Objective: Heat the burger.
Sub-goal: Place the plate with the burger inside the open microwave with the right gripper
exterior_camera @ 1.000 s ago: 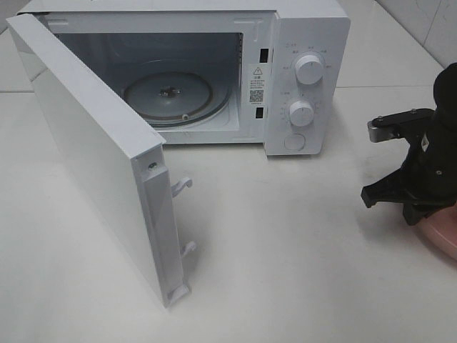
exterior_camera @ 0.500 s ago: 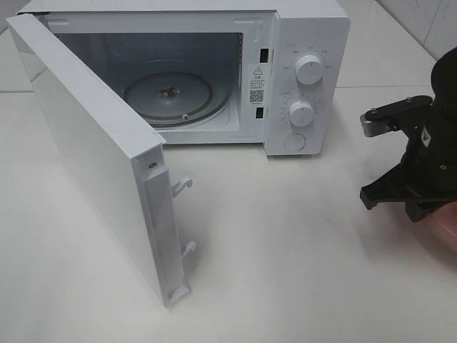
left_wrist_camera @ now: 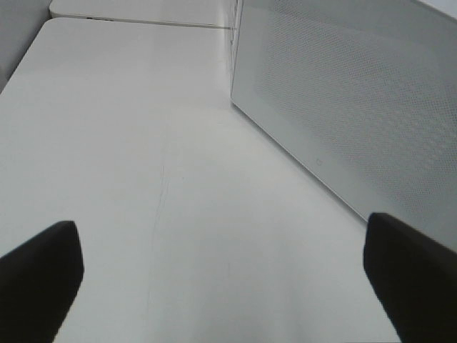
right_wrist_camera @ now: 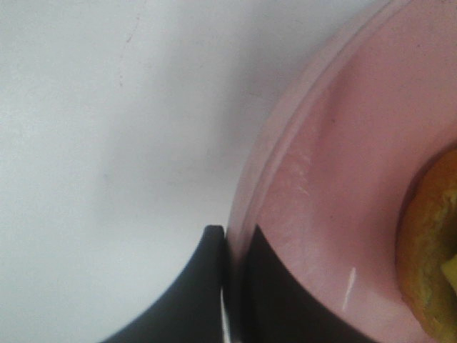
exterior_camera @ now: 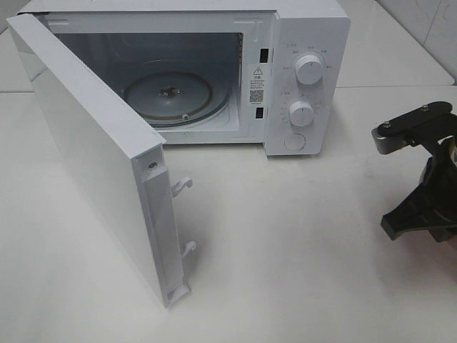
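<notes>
The burger (right_wrist_camera: 430,243) shows only as an orange-brown bun edge in the right wrist view, sitting on a pink plate (right_wrist_camera: 335,186). My right gripper (right_wrist_camera: 227,239) is shut on that plate's rim, with one black finger (right_wrist_camera: 193,300) outside the rim and the other over it. In the high view the right arm (exterior_camera: 421,211) is at the table's right edge and hides most of the plate and the burger. My left gripper (left_wrist_camera: 228,279) is open and empty above bare table, beside the microwave door's outer face (left_wrist_camera: 357,107).
The white microwave (exterior_camera: 307,78) stands at the back with its door (exterior_camera: 100,157) swung wide open toward the front left. Its glass turntable (exterior_camera: 168,94) carries nothing. White table (exterior_camera: 285,243) lies between the microwave and the right arm.
The right arm has shifted right toward the frame's edge. The pink plate edge that showed below it a second ago is now barely visible in the high view.
</notes>
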### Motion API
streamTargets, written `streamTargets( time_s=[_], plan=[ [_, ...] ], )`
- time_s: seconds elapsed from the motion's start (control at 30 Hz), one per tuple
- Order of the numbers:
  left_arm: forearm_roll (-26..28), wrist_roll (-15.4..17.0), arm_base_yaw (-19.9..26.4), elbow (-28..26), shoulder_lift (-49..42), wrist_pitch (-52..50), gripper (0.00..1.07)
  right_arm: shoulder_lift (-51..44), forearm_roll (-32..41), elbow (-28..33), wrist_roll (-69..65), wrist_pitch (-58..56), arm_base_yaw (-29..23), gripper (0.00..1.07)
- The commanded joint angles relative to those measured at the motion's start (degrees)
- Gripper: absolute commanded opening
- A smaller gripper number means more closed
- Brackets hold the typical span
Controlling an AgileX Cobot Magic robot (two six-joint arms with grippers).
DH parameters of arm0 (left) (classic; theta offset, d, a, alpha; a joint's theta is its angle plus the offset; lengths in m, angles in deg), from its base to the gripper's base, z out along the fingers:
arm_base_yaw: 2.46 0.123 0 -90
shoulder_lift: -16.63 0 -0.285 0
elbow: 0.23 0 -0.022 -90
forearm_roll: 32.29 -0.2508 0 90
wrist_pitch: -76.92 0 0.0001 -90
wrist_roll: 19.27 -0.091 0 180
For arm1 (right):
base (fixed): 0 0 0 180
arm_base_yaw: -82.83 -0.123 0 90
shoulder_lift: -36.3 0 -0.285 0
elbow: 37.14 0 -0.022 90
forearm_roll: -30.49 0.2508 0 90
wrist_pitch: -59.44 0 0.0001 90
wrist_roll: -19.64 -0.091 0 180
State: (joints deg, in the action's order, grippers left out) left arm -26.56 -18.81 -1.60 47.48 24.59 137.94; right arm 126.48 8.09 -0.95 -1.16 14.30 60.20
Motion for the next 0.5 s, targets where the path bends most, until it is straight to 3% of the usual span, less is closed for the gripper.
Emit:
streamTargets(
  time_s=[0.03, 0.5],
  plan=[
    [0.29, 0.40, 0.06, 0.00, -0.29, 0.11, 1.00, -2.35, -2.75, 1.26, 0.40, -1.89, -1.20, 0.00],
    [0.29, 0.40, 0.06, 0.00, -0.29, 0.11, 1.00, -11.97, -5.10, 5.44, 0.29, -5.96, -11.06, 0.00]
  ],
)
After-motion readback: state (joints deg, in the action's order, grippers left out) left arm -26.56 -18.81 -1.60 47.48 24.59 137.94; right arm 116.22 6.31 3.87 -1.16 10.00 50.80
